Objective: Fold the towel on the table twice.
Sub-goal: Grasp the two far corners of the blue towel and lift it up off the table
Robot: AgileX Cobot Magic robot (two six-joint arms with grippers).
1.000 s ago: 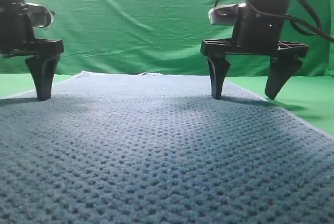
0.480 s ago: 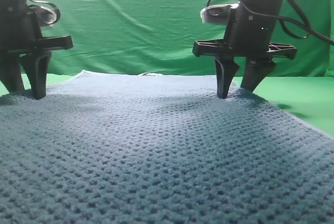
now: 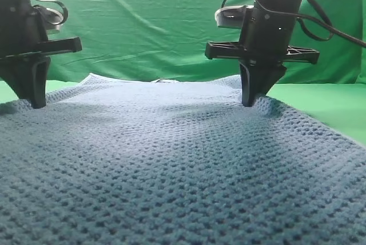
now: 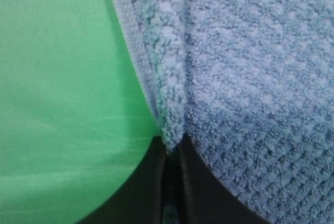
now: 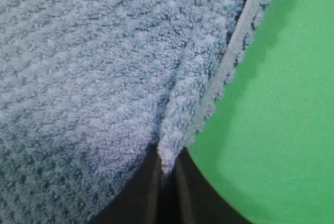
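The big blue-grey waffle-weave towel (image 3: pixel 183 165) runs off the exterior view's bottom and both sides, so its near edge is unseen. The left black pincer (image 3: pixel 30 101) is cropped by that view's left edge. Both wrist views are soft close-ups: each pincer's fingers (image 4: pixel 151 182) (image 5: pixel 190 192) are cut off below, and the pinched fold shows between their tips.

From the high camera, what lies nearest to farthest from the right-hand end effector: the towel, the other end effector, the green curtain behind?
1. The towel: pinched in the right end effector, at its right edge.
2. The green curtain: just behind it.
3. The left end effector: across the towel, far left.
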